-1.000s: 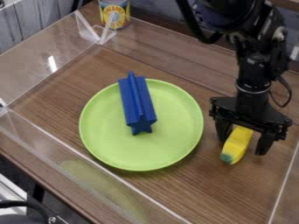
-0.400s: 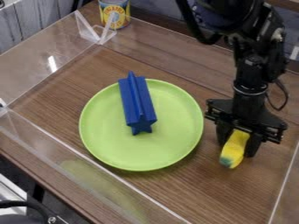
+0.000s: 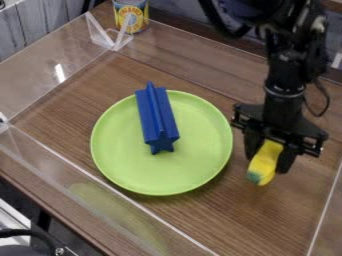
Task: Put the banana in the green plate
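Observation:
The small yellow banana (image 3: 267, 163) with a dark greenish tip hangs just above the wooden table, to the right of the green plate (image 3: 201, 155). My black gripper (image 3: 274, 150) comes down on it from above and is shut on its upper end, with the lower end sticking out toward the camera. The lime-green plate lies at the middle of the table, a short gap left of the banana. A long blue star-section block (image 3: 156, 117) lies on the plate's back half.
Clear plastic walls (image 3: 40, 75) ring the table on the left, the back and the front. A yellow-labelled can (image 3: 130, 15) stands beyond the back wall. Bare wood shows right of and behind the plate.
The jaws have closed on the banana. The gripper has risen slightly and shifted a little left, taking the banana off the table.

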`<act>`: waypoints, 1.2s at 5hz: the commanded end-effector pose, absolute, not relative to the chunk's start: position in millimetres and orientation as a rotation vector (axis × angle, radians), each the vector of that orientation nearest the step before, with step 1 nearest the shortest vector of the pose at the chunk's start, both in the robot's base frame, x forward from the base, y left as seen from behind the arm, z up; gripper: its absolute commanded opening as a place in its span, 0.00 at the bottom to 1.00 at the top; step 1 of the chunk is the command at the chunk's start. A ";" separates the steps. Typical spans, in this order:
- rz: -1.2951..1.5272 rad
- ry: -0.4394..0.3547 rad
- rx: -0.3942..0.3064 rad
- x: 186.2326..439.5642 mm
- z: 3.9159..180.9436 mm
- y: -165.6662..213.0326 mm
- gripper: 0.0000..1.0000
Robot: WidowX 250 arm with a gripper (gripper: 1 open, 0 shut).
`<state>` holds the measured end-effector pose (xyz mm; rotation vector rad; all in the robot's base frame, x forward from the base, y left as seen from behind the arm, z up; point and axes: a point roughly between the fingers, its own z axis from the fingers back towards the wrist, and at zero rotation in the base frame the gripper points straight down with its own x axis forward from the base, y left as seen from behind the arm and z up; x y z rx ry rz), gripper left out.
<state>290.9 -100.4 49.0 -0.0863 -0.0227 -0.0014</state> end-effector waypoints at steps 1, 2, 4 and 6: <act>0.003 -0.109 -0.095 296.7 91.2 -90.5 0.00; 0.011 -0.123 -0.085 293.1 115.7 -73.0 0.00; 0.039 -0.147 -0.074 281.9 137.1 -27.4 0.00; 0.035 -0.146 -0.075 254.8 134.5 -28.5 0.00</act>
